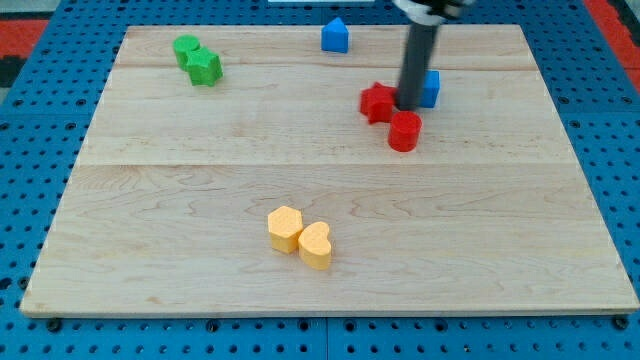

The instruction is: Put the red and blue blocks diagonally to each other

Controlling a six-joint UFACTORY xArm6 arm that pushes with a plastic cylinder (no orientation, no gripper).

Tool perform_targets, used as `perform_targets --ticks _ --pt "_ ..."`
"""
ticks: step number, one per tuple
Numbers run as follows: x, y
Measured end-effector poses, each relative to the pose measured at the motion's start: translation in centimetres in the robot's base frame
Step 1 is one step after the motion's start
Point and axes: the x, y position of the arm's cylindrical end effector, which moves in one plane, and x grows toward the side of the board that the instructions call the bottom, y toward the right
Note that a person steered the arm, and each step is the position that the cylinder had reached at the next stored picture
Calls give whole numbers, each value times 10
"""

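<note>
The pale, grained wooden worktop carries glossy little blocks. My tip, a plain dark rod tool holding nothing, stands between the red star block and blue cube, red cylinder just below

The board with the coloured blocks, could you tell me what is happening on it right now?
My tip sits in a tight cluster near the view's top right, between a red star-like block, a blue block partly hidden behind the rod, and a red cylinder. Another blue block, two green blocks and two yellow blocks lie untouched.
</note>
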Motion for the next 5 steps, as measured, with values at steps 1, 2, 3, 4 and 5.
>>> perform_targets --ticks 1,2,3,4,5 --pt "54 35" --pt "47 88" --pt "6 73" --pt "-31 15" --pt "-36 -43"
